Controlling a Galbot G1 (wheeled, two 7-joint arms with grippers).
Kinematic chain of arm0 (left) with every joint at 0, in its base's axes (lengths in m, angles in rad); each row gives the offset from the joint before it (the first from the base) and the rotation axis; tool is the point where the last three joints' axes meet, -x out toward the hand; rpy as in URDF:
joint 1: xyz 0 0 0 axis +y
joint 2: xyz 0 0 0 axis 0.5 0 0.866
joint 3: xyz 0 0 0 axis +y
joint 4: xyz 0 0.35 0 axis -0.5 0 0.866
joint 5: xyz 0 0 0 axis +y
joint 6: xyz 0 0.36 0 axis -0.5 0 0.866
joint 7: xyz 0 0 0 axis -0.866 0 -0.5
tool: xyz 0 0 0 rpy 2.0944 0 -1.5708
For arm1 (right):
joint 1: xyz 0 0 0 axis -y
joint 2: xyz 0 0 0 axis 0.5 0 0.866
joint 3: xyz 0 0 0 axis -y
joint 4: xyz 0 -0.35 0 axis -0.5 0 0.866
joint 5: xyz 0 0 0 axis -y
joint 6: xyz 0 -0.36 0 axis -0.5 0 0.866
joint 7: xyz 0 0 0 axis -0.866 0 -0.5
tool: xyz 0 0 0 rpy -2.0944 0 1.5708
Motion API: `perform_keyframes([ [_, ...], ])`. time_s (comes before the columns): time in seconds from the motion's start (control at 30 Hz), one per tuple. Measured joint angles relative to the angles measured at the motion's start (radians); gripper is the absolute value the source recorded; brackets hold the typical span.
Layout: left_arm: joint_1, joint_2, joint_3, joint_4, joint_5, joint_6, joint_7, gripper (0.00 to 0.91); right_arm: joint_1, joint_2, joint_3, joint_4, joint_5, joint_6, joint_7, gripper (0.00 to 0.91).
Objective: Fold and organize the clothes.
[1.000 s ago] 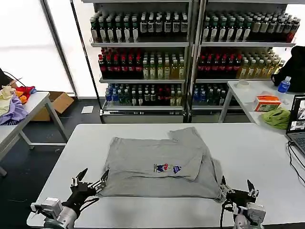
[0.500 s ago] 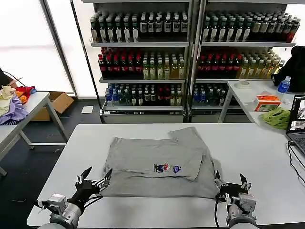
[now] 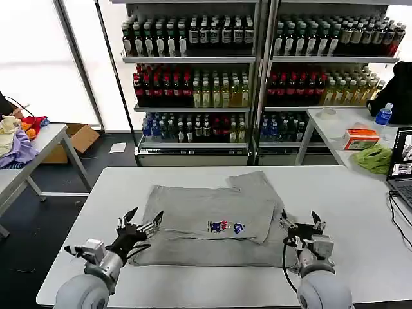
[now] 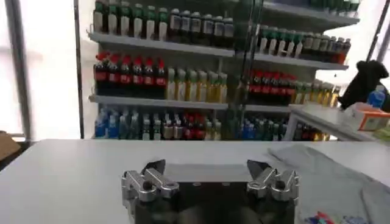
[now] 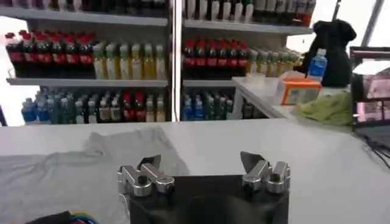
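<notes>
I see the grey shirt (image 3: 215, 222) lying loosely folded at the centre of the white desk (image 3: 347, 212), chest print facing up. My left claw (image 3: 141, 226) sits at the shirt's left edge, fingers spread wide and empty. My right claw (image 3: 300, 226) sits at the shirt's right edge, also spread wide and empty.

Grey shirt loosely folded (print up), mid-table; flat
</notes>
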Motion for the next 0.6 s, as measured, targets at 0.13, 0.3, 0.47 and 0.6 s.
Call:
perform_keyframes([
  [0.13, -0.081, 0.002, 0.038, 0.05, -0.011, 0.008, 0.014, 0.907, 0.09, -0.002, -0.014, -0.066, 0.005, -0.001, -0.022, 0.907],
  [0.3, -0.182, 0.03, 0.084, 0.129, -0.034, 0.01, 0.026, 0.907, 0.202, 0.001, -0.041, -0.161, 0.011, -0.001, -0.047, 0.907],
  [0.47, -0.281, 0.058, 0.14, 0.223, -0.06, 0.01, 0.035, 0.907, 0.321, 0.018, -0.078, -0.28, 0.014, -0.003, -0.06, 0.907],
  [0.6, -0.362, 0.064, 0.186, 0.311, -0.071, 0.01, 0.045, 0.907, 0.407, 0.031, -0.107, -0.38, 0.015, -0.004, -0.072, 0.907],
])
